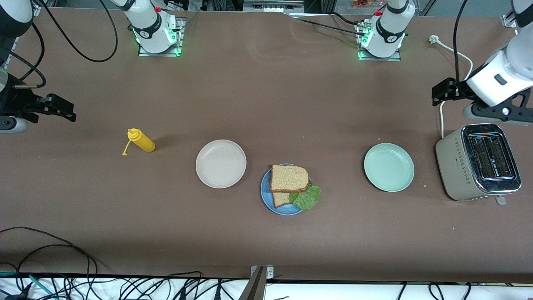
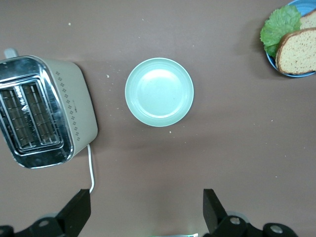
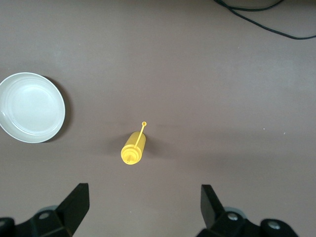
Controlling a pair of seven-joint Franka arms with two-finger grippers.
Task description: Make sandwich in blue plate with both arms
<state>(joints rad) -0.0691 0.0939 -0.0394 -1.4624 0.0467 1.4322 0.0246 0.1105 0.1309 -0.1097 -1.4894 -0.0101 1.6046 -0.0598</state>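
Brown bread slices with a lettuce leaf, the sandwich (image 1: 291, 185), lie on the blue plate (image 1: 267, 197), between the cream plate (image 1: 220, 163) and the mint plate (image 1: 389, 167). The left gripper (image 1: 437, 92) moves wide open high over the counter near the toaster (image 1: 478, 162); the right gripper (image 1: 68, 112) waits wide open over the counter (image 1: 266, 104) near the mustard bottle (image 1: 141, 140).

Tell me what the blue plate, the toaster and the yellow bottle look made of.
Blue plate: glossy, probably glazed ceramic or melamine.
Toaster: matte beige body, maybe painted metal or plastic, with a mirror-bright chrome top.
Yellow bottle: smooth opaque yellow, likely soft squeeze plastic, with a tethered cap.
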